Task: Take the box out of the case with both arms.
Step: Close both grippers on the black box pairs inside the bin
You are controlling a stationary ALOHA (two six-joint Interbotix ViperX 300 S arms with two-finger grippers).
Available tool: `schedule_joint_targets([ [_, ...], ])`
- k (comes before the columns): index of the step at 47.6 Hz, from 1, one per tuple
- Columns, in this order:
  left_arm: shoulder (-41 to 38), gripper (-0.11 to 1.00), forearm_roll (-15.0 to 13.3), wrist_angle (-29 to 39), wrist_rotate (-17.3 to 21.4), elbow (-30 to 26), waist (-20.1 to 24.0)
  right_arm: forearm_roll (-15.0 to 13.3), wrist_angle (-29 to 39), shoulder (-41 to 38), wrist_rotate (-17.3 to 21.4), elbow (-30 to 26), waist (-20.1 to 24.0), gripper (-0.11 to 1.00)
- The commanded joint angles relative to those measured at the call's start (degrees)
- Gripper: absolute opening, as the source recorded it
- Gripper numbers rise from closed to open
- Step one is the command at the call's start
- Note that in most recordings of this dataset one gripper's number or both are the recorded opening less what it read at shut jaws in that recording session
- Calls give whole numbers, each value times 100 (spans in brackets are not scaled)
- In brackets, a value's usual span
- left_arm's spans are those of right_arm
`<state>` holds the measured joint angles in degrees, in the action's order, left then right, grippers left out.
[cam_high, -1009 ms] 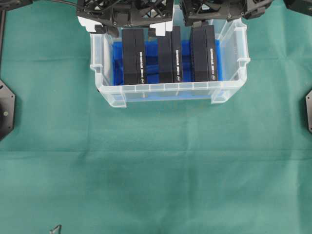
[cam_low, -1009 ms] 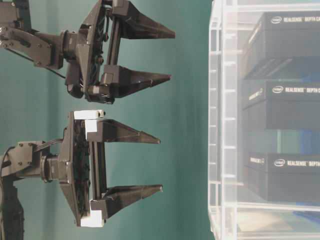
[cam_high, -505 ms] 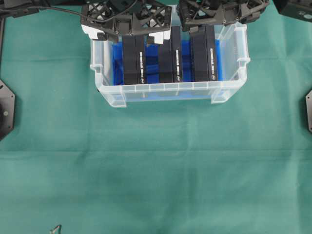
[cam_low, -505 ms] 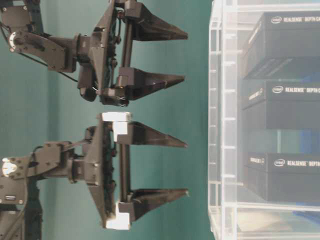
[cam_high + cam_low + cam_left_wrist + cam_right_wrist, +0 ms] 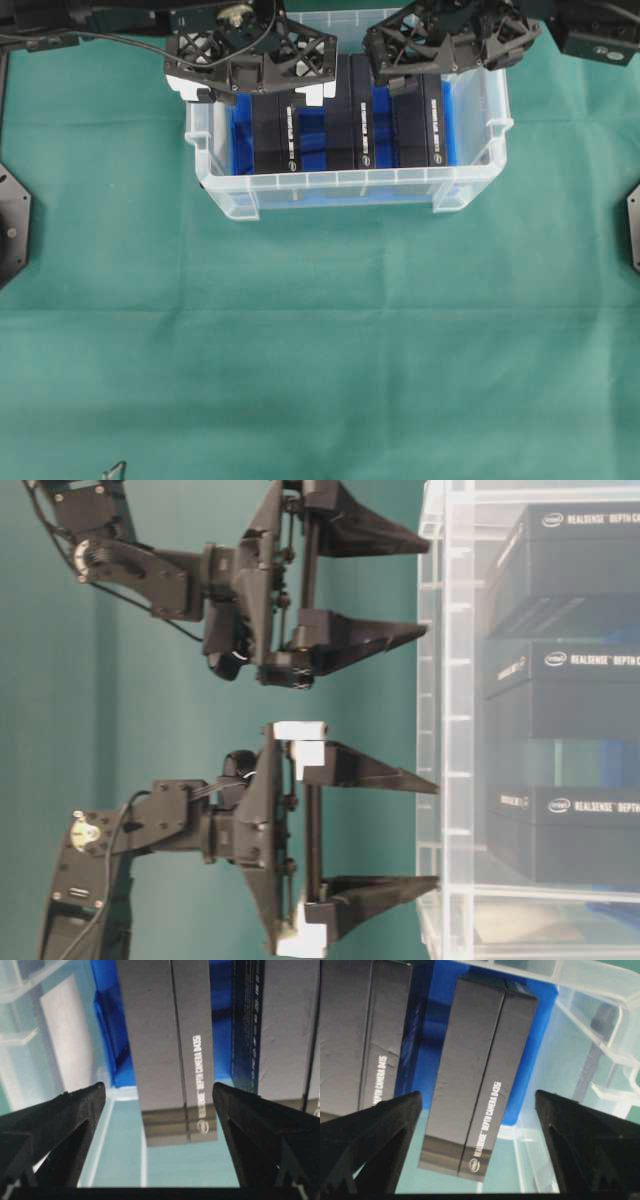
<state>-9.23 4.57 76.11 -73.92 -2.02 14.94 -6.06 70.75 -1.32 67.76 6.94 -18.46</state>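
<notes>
Case [image 5: 350, 185], clear plastic w/ blue lining [image 5: 310, 135], sits on the green table [image 5: 320, 330] near its far edge in the overhead view. Inside we see three black boxes standing side by side: left box [image 5: 274, 135], middle box [image 5: 350, 130], right box [image 5: 417, 130]; all three are still in the case, none lifted.

Left hand [image 5: 258, 92], the one w/ white blocks, hangs over the far left part of the case, jaws spread wide, holding nothing. Its wrist view shows the left box [image 5: 170, 1050] off-centre between the two fingers [image 5: 60, 1115], a gap only on the left, no contact.

Right hand [image 5: 440, 65], all black, hangs over the far right part, also wide open & empty. Its wrist view frames the right box [image 5: 480, 1075] between its fingers [image 5: 375, 1130], apart from both.

Table-level view: both hands, left [image 5: 430, 830] & right [image 5: 425, 585], have fingertips at about the case rim [image 5: 432, 720].
</notes>
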Motion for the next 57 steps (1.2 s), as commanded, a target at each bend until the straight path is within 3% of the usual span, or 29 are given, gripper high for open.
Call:
schedule_joint_targets([
  [1,193,84,26,-264,-44,53,18,-9,-185,79,26,70,18,93],
  [23,35,84,26,-826,-105,431,70,9,-809,18,44,668,35,93],
  [57,-62,84,26,-1081,-105,782,132,35,-984,-246,35,729,53,93],
])
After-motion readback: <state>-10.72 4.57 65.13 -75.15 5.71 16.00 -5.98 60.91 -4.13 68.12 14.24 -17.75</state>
